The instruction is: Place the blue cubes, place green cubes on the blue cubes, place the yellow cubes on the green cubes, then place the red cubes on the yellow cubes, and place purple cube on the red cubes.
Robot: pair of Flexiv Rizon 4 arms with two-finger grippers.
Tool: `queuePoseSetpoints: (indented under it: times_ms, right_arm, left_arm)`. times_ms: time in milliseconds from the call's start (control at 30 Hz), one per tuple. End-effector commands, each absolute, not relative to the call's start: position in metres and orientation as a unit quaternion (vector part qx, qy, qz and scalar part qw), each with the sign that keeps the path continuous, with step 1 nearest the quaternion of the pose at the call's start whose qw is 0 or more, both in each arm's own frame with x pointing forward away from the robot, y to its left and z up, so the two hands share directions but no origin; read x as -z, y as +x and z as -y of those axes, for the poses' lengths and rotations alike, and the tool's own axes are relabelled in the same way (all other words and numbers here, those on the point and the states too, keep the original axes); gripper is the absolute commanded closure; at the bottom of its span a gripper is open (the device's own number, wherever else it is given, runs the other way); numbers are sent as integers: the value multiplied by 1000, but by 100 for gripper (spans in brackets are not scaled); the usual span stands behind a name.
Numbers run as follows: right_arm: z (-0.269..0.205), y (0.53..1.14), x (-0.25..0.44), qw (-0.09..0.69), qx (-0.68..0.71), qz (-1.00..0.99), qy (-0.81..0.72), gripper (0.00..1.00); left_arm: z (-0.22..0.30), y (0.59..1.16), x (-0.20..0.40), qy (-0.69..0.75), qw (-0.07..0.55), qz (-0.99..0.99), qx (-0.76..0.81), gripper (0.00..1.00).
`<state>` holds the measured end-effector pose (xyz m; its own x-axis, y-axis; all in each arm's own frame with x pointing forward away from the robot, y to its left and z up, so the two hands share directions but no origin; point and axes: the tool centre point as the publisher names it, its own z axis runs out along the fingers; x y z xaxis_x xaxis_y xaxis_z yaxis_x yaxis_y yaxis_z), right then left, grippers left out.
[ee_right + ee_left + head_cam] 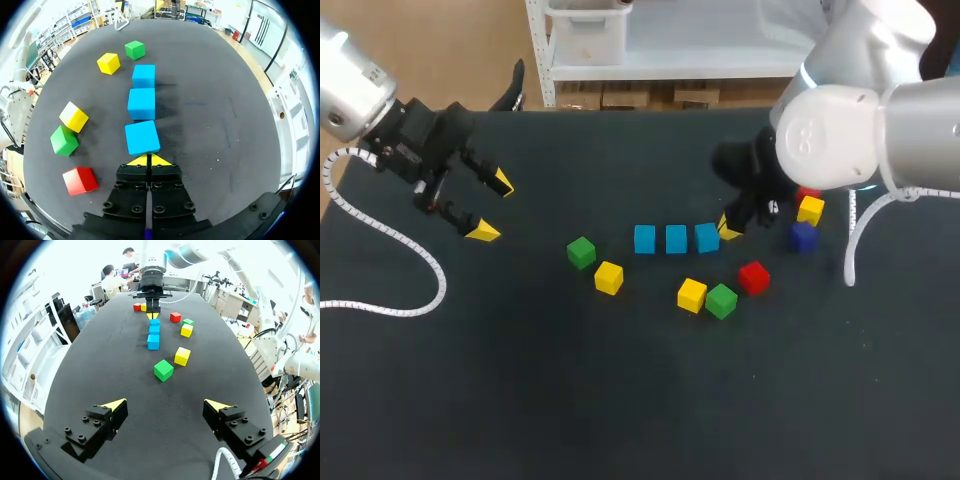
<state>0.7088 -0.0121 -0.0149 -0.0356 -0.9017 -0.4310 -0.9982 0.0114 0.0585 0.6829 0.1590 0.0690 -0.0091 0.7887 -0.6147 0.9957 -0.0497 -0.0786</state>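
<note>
As my right arm comes in from the far right, the right gripper (728,230) sits at the end of the row of blue cubes (676,239), its fingers pressed together on nothing.

In the right wrist view the joined yellow tips point at the nearest blue cube (142,137), just ahead of them; I cannot tell whether they touch it. My left arm is held above the left part of the table (620,400), with the left gripper (492,208) spread wide and empty, facing along the row past a green cube (163,370). From the head view the right arm's white joint (825,135) covers only part of that arm's gripper. A red cube (807,193) is half hidden behind a yellow cube (810,209), and the purple cube (803,237) is just beside them.
</note>
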Motion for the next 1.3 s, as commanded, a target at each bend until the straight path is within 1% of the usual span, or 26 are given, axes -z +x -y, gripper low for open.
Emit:
queuePoseSetpoints:
  times_ms: [33,1100,1300]
  right_arm:
    - [15,707,15,137,-177,-698,-680,100]
    - [9,698,16,137,-184,-697,-679,100]
    - [17,696,14,139,-179,-707,-670,100]
  left_arm:
    - [-160,682,-68,676,200,-659,262,0]
    - [-160,682,-68,676,200,-659,262,0]
    - [-160,682,-68,676,200,-659,262,0]
